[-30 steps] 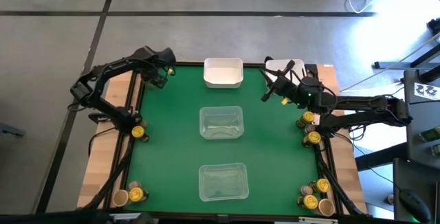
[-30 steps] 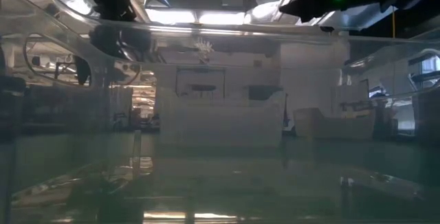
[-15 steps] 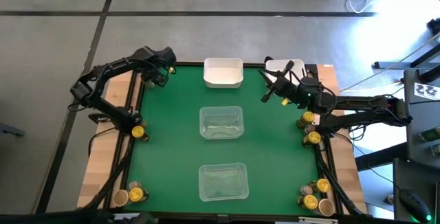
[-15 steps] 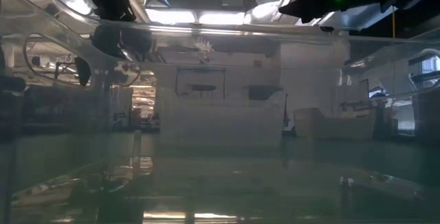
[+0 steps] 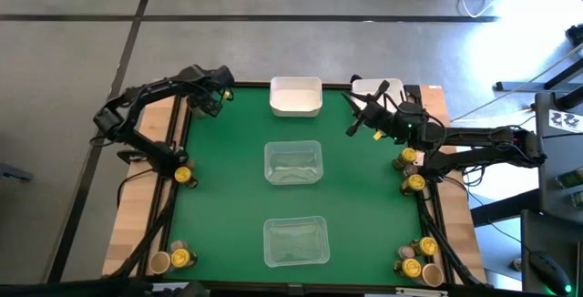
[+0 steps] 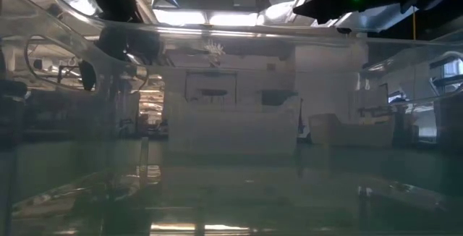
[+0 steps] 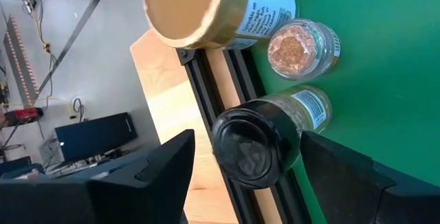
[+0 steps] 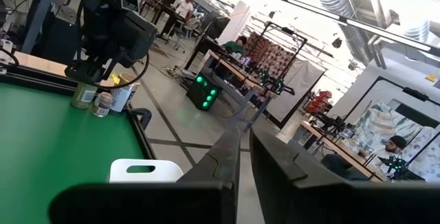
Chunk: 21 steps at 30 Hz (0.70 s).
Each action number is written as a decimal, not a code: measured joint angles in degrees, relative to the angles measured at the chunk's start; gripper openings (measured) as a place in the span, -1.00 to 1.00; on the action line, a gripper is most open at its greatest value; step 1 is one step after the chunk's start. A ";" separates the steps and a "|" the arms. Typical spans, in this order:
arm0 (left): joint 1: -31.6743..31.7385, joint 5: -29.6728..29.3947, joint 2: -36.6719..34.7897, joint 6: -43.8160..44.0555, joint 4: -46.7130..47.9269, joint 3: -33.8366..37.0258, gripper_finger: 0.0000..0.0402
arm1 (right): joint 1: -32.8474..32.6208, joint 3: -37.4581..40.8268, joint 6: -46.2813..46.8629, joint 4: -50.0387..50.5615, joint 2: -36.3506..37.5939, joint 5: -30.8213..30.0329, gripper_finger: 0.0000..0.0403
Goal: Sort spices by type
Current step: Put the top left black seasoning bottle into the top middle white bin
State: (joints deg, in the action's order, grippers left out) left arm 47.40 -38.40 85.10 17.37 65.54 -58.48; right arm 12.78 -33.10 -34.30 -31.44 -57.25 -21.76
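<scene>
Three spices stand at the table's far left corner: a dark grey-lidded jar [image 7: 253,147], a small reddish-brown-topped jar [image 7: 300,47] and a wider tan-lidded jar [image 7: 199,7]. My left gripper [image 5: 211,98] hangs over them, tilted down and open. Its fingers stand on either side of the dark jar's lid, and I see no touch. My right gripper [image 8: 244,152] is shut on nothing, held level above the table's far right part [image 5: 357,115]. More yellow-lidded spices [image 5: 182,176] sit along the left and right edges.
A white bin [image 5: 296,97] stands at the far edge's middle. Two clear trays lie on the green mat, one at the centre [image 5: 292,162] and one near the front [image 5: 294,240]. Jar clusters stand at the right edge [image 5: 410,171] and at both near corners [image 5: 173,259] [image 5: 419,257].
</scene>
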 joint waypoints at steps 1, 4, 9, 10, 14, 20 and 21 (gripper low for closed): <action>0.00 -0.01 0.68 0.27 -0.06 0.00 0.25 | 0.00 0.00 0.00 0.02 0.00 0.02 -0.82; 0.17 0.11 3.59 -0.33 -0.21 -0.02 0.25 | 0.00 0.00 0.00 0.19 0.00 0.00 -0.82; 0.42 -1.60 6.92 -0.68 0.00 -0.13 0.25 | 0.00 0.02 0.01 0.26 0.00 0.01 -0.82; 0.42 -1.63 7.05 -1.05 0.02 -0.13 0.25 | 0.00 0.02 0.00 0.26 0.00 0.02 -0.82; 0.03 -1.15 6.74 -1.29 0.48 -0.13 0.25 | 0.00 0.02 0.01 0.26 0.00 0.02 -0.82; -1.23 2.09 4.07 -1.58 1.78 -0.11 0.25 | 0.00 0.02 0.00 0.31 0.00 0.02 -0.82; -1.35 2.86 3.52 -1.64 1.82 -0.09 0.25 | 0.00 0.02 0.00 0.31 0.00 0.00 -0.82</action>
State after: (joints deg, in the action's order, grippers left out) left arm 46.05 -35.55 88.62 15.73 67.36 -58.57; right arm 12.78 -33.08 -34.30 -31.14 -57.25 -21.76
